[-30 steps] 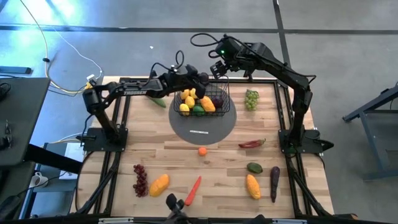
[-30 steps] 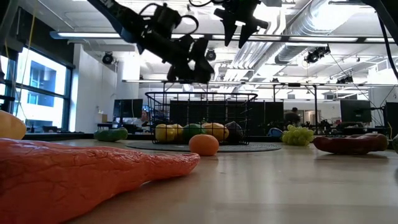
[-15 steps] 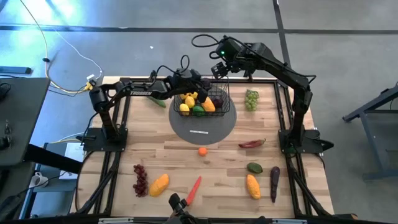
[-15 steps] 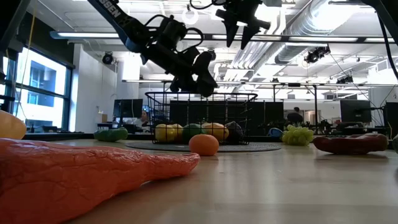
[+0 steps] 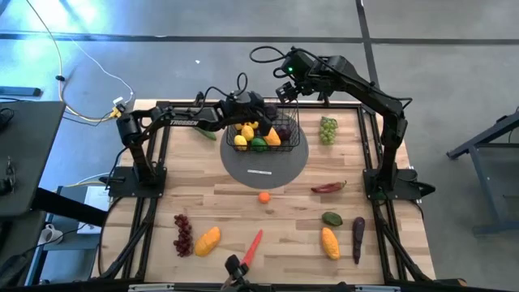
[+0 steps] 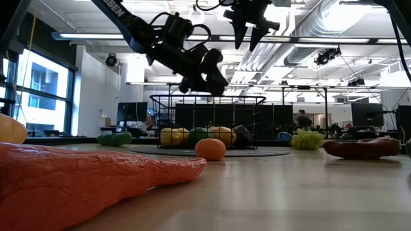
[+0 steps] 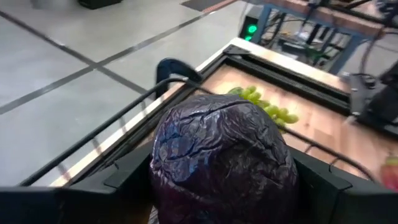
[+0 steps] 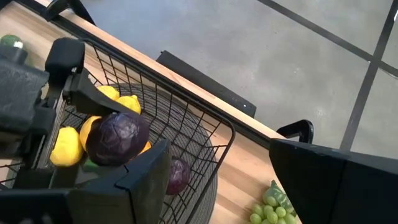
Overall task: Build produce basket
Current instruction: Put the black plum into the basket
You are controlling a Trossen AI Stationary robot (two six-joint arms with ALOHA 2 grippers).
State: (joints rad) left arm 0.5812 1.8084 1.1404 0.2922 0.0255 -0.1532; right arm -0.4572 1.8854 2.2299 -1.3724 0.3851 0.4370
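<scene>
Over the black wire basket (image 5: pixel 268 130) near the far edge of the surface (image 5: pixel 284 207), the left gripper (image 5: pixel 272 118) hangs with its fingers (image 8: pixel 99 99) closed around a dark purple cabbage (image 8: pixel 117 137), held above the fruit already inside. From where I stand the basket sits on a grey round mat (image 5: pixel 266 166) and holds yellow lemons (image 5: pixel 246 130), something green (image 5: pixel 258 143), an orange piece (image 5: pixel 272 137) and another purple piece (image 8: pixel 177 175) low against the wire wall. The right gripper (image 5: pixel 285 88) waits just beyond the basket's far side, its fingers standing apart with nothing between them. Green grapes (image 5: pixel 327 128) lie near the far right corner, beside the basket. A small orange fruit (image 5: pixel 264 196) rests alone mid-surface, just clear of the mat. Toward the right edge lies a red chili (image 5: pixel 328 187), and nearer the front a green piece (image 5: pixel 332 218), an orange mango (image 5: pixel 329 242) and a thin dark eggplant (image 5: pixel 358 238). Along the front left sit red grapes (image 5: pixel 183 234), a second mango (image 5: pixel 208 240) and a carrot (image 5: pixel 252 246). A green vegetable (image 5: pixel 208 132) lies under the left arm near the far edge.
</scene>
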